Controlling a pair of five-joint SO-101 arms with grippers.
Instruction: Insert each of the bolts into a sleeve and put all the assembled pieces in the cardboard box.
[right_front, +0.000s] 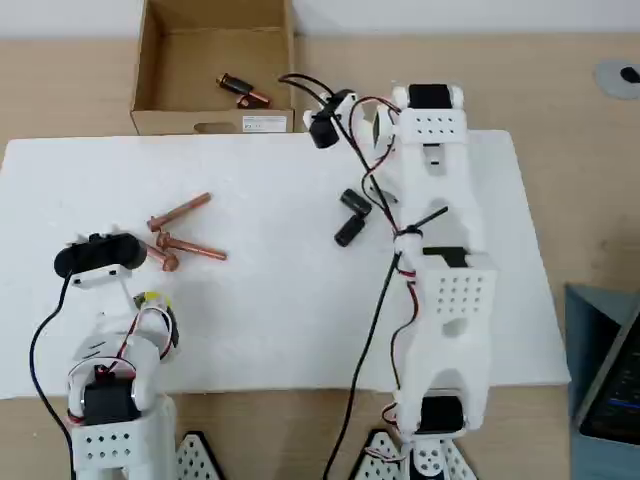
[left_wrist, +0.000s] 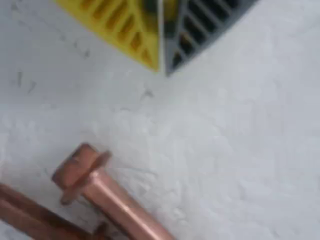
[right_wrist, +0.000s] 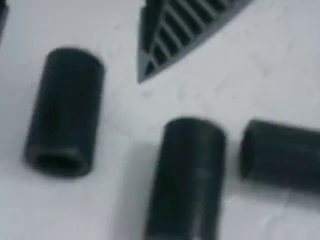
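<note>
Two assembled pieces (right_front: 243, 92) already lay in the cardboard box (right_front: 190, 55), which stood at the far edge of the tabletop (right_front: 590, 200), just beyond the white pad (right_front: 270, 320). Three bolts (right_front: 193, 248) lay loose near the pad's left edge. Three sleeves (right_front: 348, 232) lay well apart from them toward the pad's middle. We judged the task about two fifths done, with a fresh pairing only beginning. The left gripper (left_wrist: 161, 50) hung close over the pad, its yellow and grey jaws together on nothing, and the flanged head of one bolt (left_wrist: 82, 167) lay near its tips. The right gripper (right_wrist: 146, 70) hovered over the sleeves, and we could not tell whether it was apart or together. Next, we reckoned, the left gripper had to part its jaws and straddle a shank. That looked awkward, since two bolts lay right beside one another. The right arm's cables (right_front: 372, 330) trailed across the pad near the sleeves and could snag.
</note>
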